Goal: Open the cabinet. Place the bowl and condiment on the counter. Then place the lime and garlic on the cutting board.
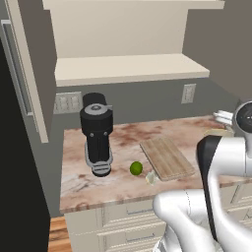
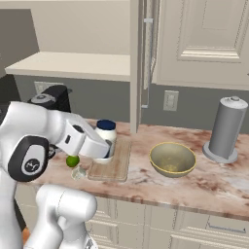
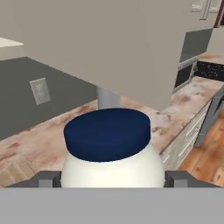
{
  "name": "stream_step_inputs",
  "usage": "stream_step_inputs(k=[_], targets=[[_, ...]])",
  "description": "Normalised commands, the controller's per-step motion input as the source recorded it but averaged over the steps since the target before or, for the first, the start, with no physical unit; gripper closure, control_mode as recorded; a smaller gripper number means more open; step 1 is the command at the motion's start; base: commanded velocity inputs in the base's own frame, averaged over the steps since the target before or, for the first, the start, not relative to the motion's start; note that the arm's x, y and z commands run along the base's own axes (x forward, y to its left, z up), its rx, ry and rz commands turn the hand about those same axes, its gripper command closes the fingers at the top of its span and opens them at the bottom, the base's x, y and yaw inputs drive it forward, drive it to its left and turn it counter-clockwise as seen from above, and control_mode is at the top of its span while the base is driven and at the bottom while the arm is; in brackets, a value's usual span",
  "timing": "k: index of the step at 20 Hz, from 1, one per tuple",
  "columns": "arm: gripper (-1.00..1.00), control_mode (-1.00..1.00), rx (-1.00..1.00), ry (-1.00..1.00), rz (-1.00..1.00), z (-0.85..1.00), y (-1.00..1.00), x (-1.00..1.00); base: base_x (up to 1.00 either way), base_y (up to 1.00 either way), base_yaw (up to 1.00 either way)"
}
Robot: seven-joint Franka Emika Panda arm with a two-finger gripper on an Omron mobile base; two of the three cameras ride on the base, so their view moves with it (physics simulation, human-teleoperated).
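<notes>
Pinkish-brown marble counter with white veins [image 1: 93, 184]: carries all loose items listed below except the jar.

Flat rectangular light-brown wooden cutting board [image 1: 166, 157]: lies toward the front edge of the counter, near its middle.

Small round bright green lime [image 1: 136, 168]: on the counter, just off the board's left side, near the front edge.

Small pale whitish garlic bulb [image 1: 150, 177]: at the board's front left corner, closer to the front edge than the lime.

Small white condiment jar with dark blue lid [image 3: 109, 153]: held up in the air between the gripper's fingers, clear of the board and the marble.

Two-finger gripper [image 3: 113, 178]: jaws spread wide, one on either side of the jar's body.

Wide shallow olive-yellow bowl [image 2: 172, 159]: on the counter, to the right of the board and apart from it.

Cream wall cabinet [image 2: 202, 39]: doors swung open.

Black coffee machine [image 1: 97, 133]: near the counter's left end.

Grey cylindrical canister [image 2: 224, 128]: toward the back edge, right of the bowl.
</notes>
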Motion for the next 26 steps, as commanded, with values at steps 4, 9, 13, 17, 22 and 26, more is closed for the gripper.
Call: stream_step_inputs(k=[4,9,13,17,22,26], targets=[[1.00,-1.00,0.01,-0.09,0.06,-0.14,-0.23,0.00,0.00,0.00,0.00],[1.00,-1.00,0.03,-0.09,0.09,-0.10,-0.26,-0.01,0.00,0.00,0.00],[1.00,-1.00,0.02,-0.04,0.10,-0.11,-0.23,-0.05,0.00,0.00,0.00],[1.00,-1.00,0.00,0.00,0.11,-0.17,-0.19,-0.08,0.00,0.00,0.00],[1.00,-1.00,0.00,0.00,0.12,-0.16,-0.19,-0.08,0.00,0.00,0.00],[1.00,-1.00,0.00,-0.03,0.12,-0.11,-0.16,-0.22,0.00,0.00,0.00]])
